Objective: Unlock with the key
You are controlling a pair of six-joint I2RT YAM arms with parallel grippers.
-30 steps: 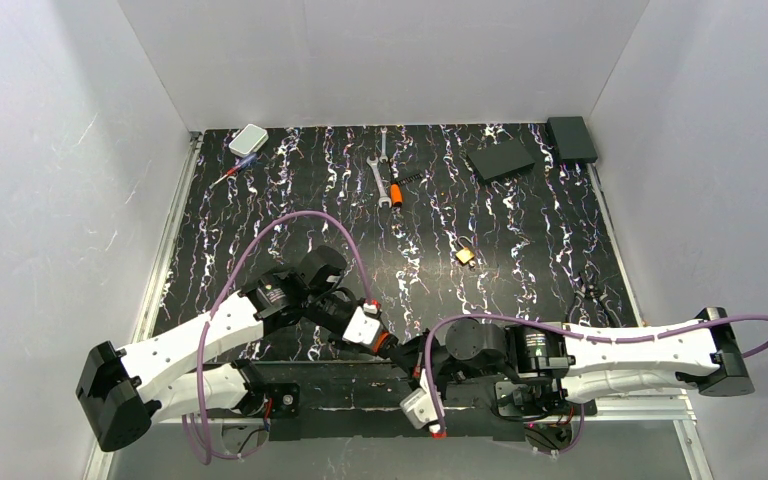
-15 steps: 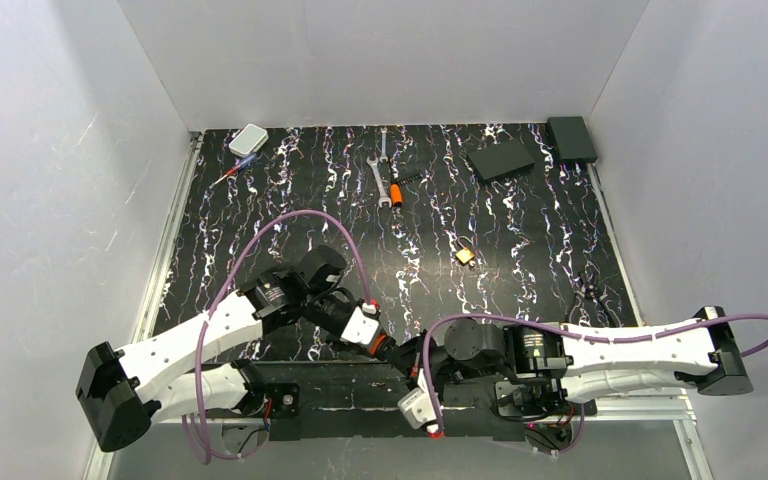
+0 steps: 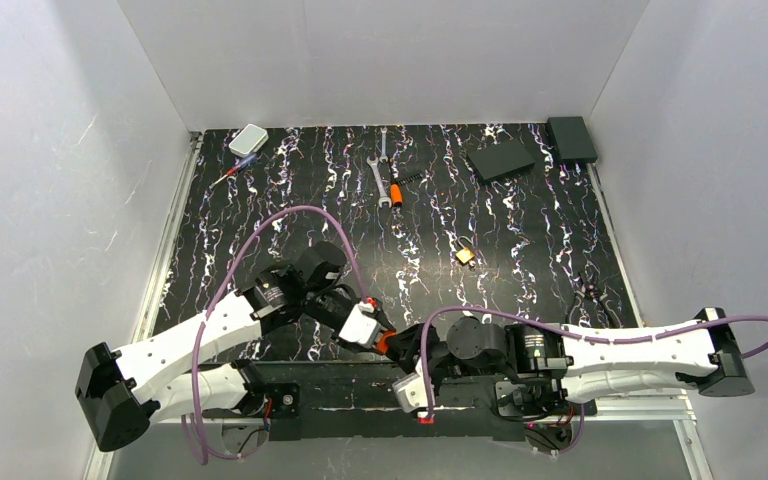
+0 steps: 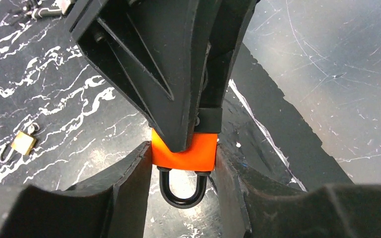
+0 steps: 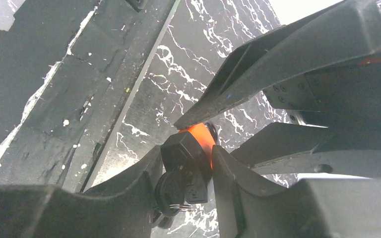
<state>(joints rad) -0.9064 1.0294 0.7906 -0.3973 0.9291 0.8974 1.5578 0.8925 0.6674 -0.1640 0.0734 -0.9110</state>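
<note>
My left gripper [image 4: 183, 164] is shut on an orange padlock [image 4: 184, 152], one finger on each side of its body. The black shackle [image 4: 182, 192] hangs below, closed. The key [image 5: 181, 187] has a dark round head and sticks out of the lock's black end [image 5: 186, 148]. A thin metal ring hangs from the key. My right gripper [image 5: 186, 171] is open, its jaws standing on either side of the key head and the lock's end. From above, both grippers meet at the padlock [image 3: 387, 341] near the table's front edge.
A small brass padlock [image 3: 465, 257] lies mid-table, also in the left wrist view [image 4: 24, 142]. Silver wrenches [image 3: 381, 178] and an orange-handled tool [image 3: 397, 191] lie at the back. Two black boxes [image 3: 501, 160] [image 3: 571, 138] sit back right and a white box [image 3: 248, 139] back left.
My right gripper's jaws were shut on the key and have now spread apart. The right wrist has shifted slightly left. My left gripper still holds the padlock.
</note>
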